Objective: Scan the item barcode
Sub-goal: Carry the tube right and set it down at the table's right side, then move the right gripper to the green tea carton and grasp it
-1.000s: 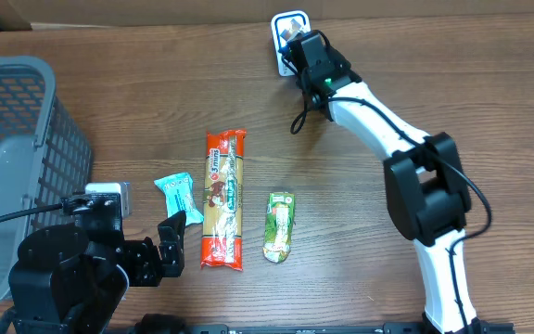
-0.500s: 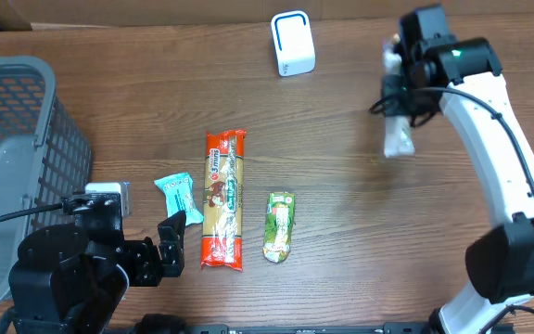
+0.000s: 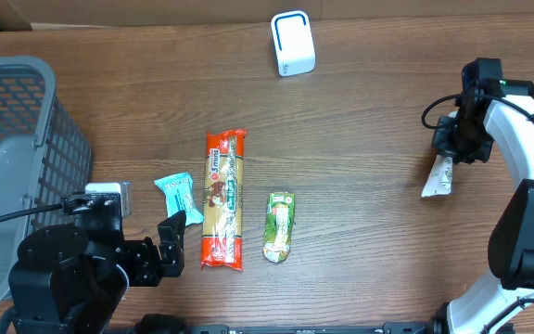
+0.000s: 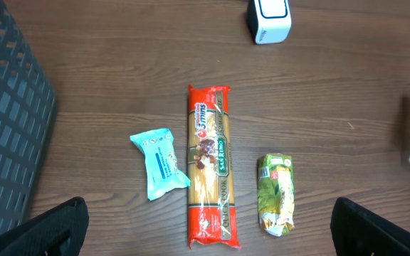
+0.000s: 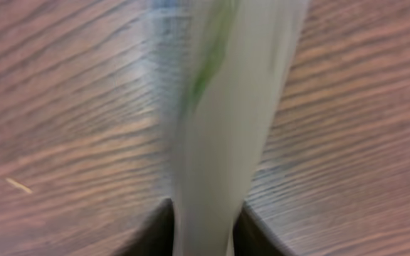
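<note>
Woodgrain table (image 3: 360, 223), slim white packet (image 3: 437, 178), perhaps plastic

white packet (image 3: 438, 177) at right gripper (image 3: 449, 159), scanner (image 3: 292, 44) well apart

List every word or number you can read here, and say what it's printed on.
"3mins": on the red pasta packet, near its top end.
Other print on that packet: "SAN REMO", "QUICK COOK"; the rest too small to read reliably.
Teal packet, green packet, white packet: print too blurred or small to read.
White scanner: no text visible.
</note>
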`<state>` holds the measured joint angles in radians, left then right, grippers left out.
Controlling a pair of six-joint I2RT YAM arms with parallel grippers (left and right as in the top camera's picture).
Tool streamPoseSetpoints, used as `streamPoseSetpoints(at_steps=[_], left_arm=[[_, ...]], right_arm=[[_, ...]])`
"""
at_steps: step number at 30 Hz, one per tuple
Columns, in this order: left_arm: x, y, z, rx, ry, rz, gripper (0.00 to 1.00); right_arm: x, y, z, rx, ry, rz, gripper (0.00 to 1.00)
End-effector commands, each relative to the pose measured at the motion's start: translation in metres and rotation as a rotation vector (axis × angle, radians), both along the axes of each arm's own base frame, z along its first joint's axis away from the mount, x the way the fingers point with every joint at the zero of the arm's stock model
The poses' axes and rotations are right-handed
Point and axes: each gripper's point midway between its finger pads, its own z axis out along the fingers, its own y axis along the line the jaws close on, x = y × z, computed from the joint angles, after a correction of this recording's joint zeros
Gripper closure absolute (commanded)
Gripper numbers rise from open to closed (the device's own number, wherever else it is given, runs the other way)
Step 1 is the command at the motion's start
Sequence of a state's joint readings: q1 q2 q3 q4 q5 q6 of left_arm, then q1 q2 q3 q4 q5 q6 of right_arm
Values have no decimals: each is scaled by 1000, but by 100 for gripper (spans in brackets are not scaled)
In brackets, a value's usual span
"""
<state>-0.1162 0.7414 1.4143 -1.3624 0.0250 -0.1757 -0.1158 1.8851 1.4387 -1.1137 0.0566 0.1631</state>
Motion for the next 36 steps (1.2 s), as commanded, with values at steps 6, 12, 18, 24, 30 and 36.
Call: streamPoseSetpoints(at_steps=[6, 12, 18, 24, 30, 36], left_arm=[[0, 2, 2, 17, -11, -3, 0], [0, 2, 2, 17, -11, -3, 0], [0, 2, 2, 17, -11, -3, 0], [0, 2, 2, 17, -11, -3, 0], [0, 2, 2, 17, -11, -3, 0], [0, 2, 2, 17, -11, -3, 0]], right_arm=[[8, 25, 15, 122, -50, 10, 45], [8, 70, 52, 344, -49, 59, 45], [-10, 164, 69, 555, 1, 237, 45], [-56, 246, 48, 551, 114, 393, 37], [-107, 304, 13, 511, 194, 427, 37], [-145, 320, -17, 306, 202, 377, 37]])
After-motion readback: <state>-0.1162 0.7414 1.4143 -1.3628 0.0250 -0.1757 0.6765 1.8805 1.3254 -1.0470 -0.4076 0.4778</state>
